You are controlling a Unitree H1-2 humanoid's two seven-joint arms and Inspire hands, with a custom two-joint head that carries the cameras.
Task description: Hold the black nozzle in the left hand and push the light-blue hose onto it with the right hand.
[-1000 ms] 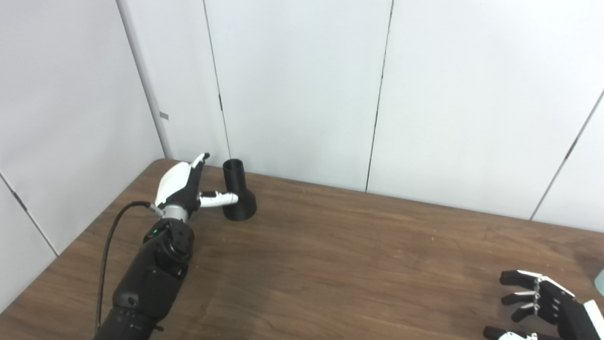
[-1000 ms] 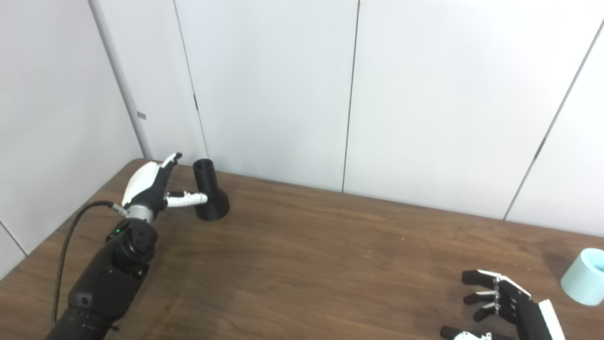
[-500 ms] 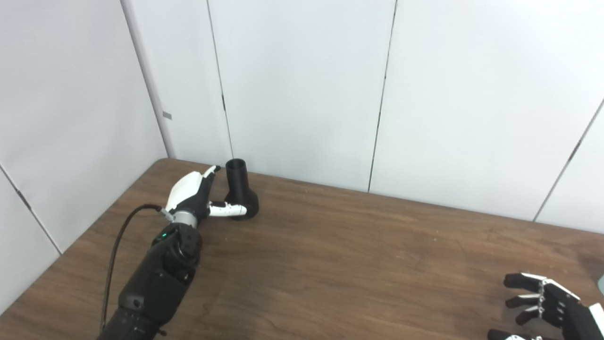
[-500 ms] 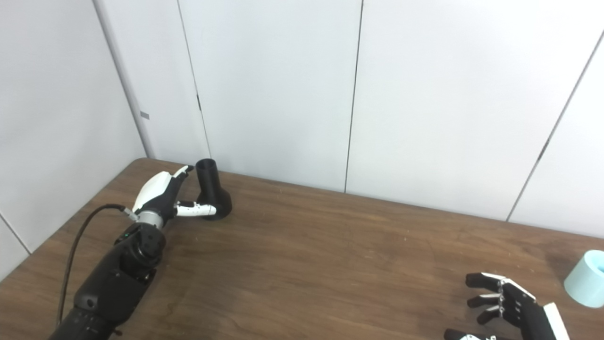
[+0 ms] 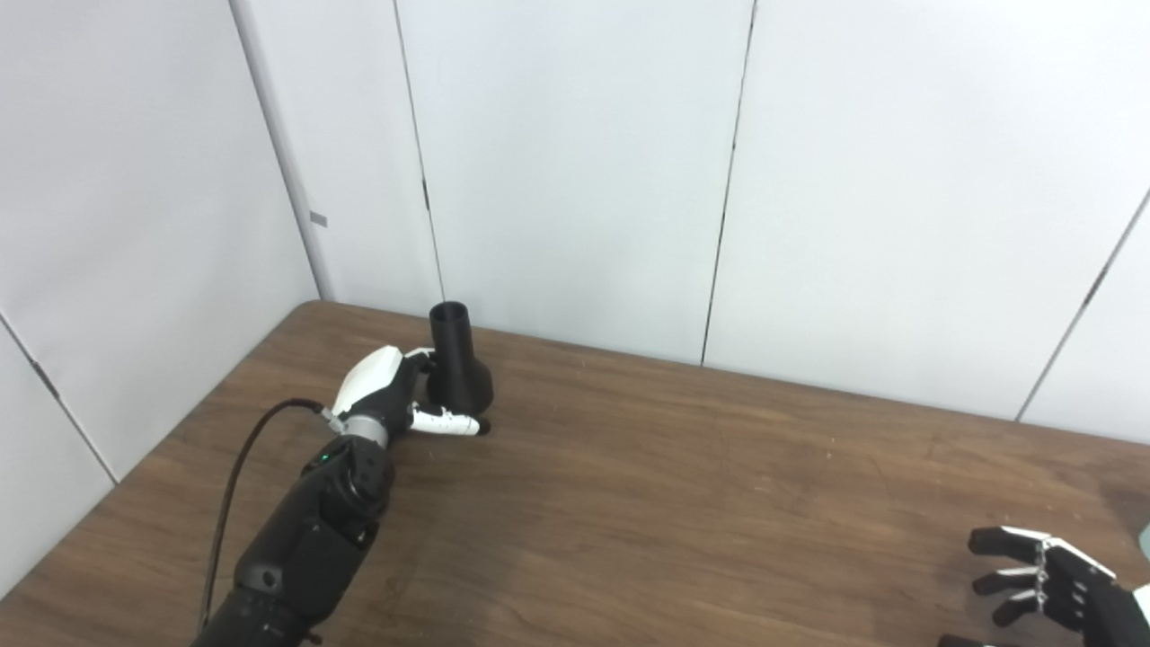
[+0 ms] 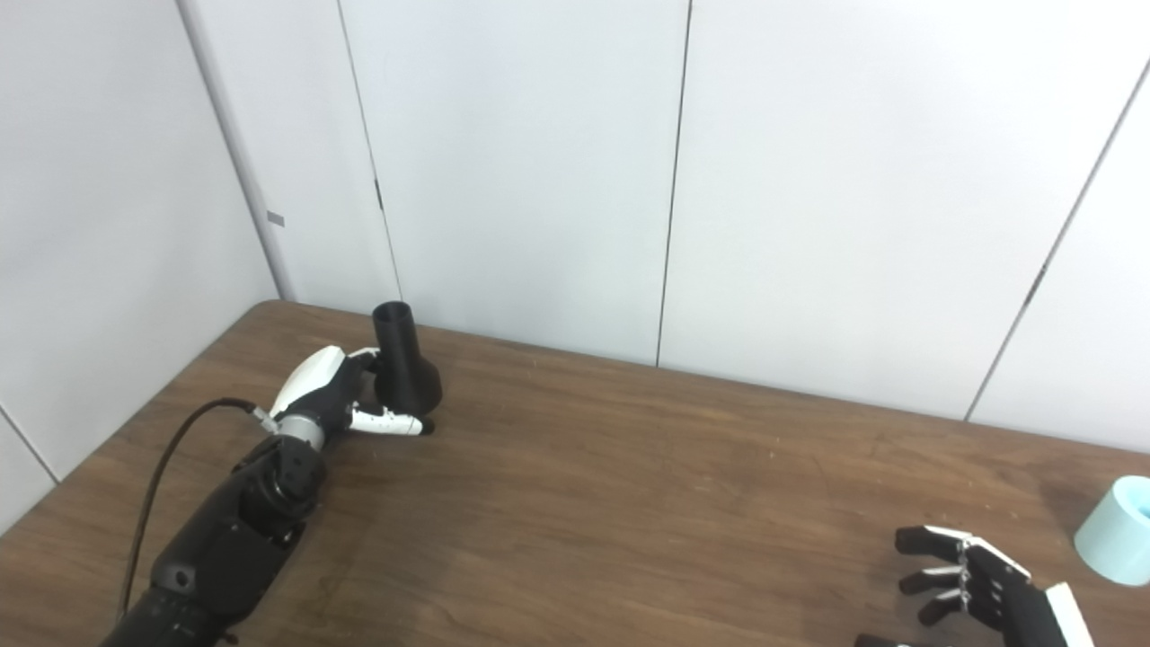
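Observation:
The black nozzle (image 5: 458, 364) stands upright on its flared base at the table's far left, near the wall. My left hand (image 5: 388, 397) is against its left side. The thumb (image 5: 449, 422) lies across the front of the base and the fingers reach behind it, partly hidden; the hand is cupped around the nozzle, not closed on it. The light-blue hose (image 6: 1114, 530) stands at the table's right edge. My right hand (image 6: 979, 589) is open and empty at the bottom right, left of the hose and apart from it.
The brown wooden table (image 5: 674, 503) runs to white wall panels (image 5: 575, 162) behind and at the left. A black cable (image 5: 234, 485) hangs along my left forearm. The nozzle is close to the back wall.
My left hand has moved right and down to the nozzle, going from beside it to cupping its base. The nozzle has not moved. My right hand has sunk slightly toward the bottom edge.

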